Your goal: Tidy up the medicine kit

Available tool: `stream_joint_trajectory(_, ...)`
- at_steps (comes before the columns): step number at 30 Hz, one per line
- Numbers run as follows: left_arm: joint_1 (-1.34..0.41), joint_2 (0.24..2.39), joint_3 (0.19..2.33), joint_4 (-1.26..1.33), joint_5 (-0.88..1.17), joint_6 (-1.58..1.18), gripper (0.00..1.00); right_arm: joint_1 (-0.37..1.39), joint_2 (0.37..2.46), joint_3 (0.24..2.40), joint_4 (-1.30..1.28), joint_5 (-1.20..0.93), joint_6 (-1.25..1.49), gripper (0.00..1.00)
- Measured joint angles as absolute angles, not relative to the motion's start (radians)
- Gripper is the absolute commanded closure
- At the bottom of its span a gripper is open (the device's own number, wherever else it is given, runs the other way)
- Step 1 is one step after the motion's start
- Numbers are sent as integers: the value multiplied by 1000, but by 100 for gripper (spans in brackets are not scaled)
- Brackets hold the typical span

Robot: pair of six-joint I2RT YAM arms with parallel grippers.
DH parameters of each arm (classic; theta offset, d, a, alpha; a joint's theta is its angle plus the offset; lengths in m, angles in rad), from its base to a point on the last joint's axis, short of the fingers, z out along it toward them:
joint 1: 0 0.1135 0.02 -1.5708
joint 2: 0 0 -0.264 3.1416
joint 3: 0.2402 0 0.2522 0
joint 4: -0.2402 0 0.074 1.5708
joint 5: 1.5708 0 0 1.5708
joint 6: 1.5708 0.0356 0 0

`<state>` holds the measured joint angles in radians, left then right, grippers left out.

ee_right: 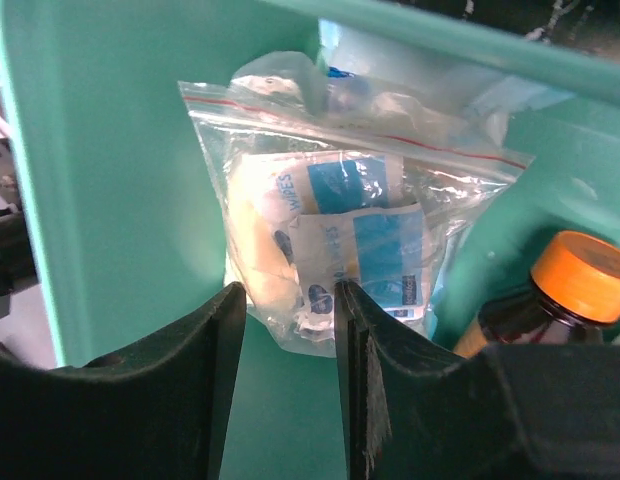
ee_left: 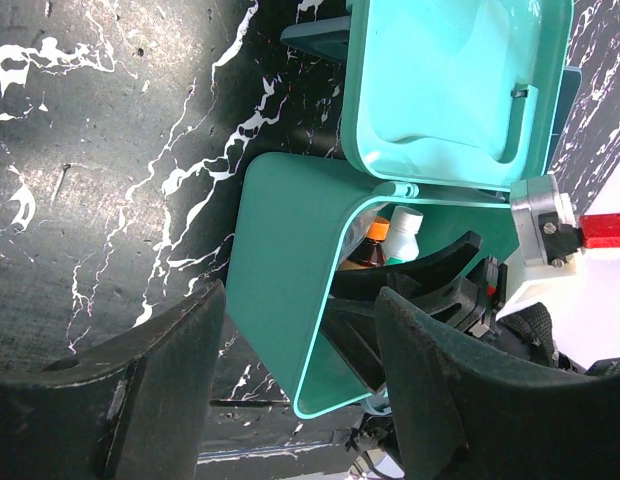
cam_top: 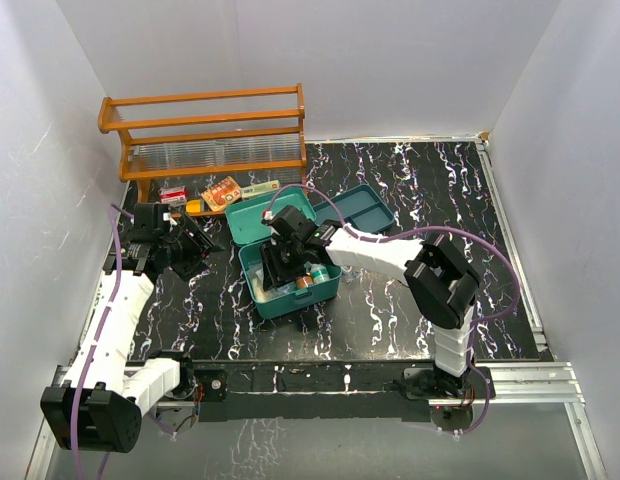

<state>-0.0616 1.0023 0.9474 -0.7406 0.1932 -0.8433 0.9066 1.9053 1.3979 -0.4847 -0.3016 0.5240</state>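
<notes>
The medicine kit (cam_top: 325, 290) is a teal box standing in the middle of the table with its lid (cam_top: 252, 222) swung open. My right gripper (cam_top: 282, 265) reaches down inside it. In the right wrist view, a clear zip bag of wipes (ee_right: 340, 220) leans against the kit's wall (ee_right: 120, 180). The bag's lower end lies between the fingertips of my right gripper (ee_right: 287, 295), whose jaws stand narrowly apart. A brown bottle with an orange cap (ee_right: 580, 280) stands beside the bag. My left gripper (cam_top: 195, 245) hovers open just left of the kit, holding nothing. From that wrist I see the kit's side (ee_left: 290, 260).
A wooden slatted rack (cam_top: 205, 130) stands at the back left. Small packets and boxes (cam_top: 222, 192) lie in front of it. A darker blue-teal tray (cam_top: 362, 208) sits behind the kit on the right. A white bottle (ee_left: 405, 235) stands inside the kit.
</notes>
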Motion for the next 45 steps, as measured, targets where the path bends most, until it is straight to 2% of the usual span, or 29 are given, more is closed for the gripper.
stream_joint_trajectory(7, -62, 1002, 950, -741, 190, -834, 39, 911, 1903, 1398, -414, -327, 580, 55)
stream_joint_trajectory(14, -62, 1003, 950, -741, 187, -825, 39, 916, 1795, 1357, -410, -176, 617, 55)
stream_joint_trajectory(19, -62, 1008, 956, -741, 163, -820, 39, 916, 1708, 1357, -402, -104, 605, 58)
stream_joint_trajectory(25, -62, 1023, 969, -742, 144, -818, 39, 916, 1737, 1357, -399, -99, 576, 65)
stream_joint_trajectory(33, -62, 1027, 969, -742, 141, -819, 39, 916, 1827, 1359, -408, -81, 547, 61)
stream_joint_trajectory(45, -62, 1042, 969, -741, 141, -819, 39, 927, 1853, 1383, -474, -21, 515, 62)
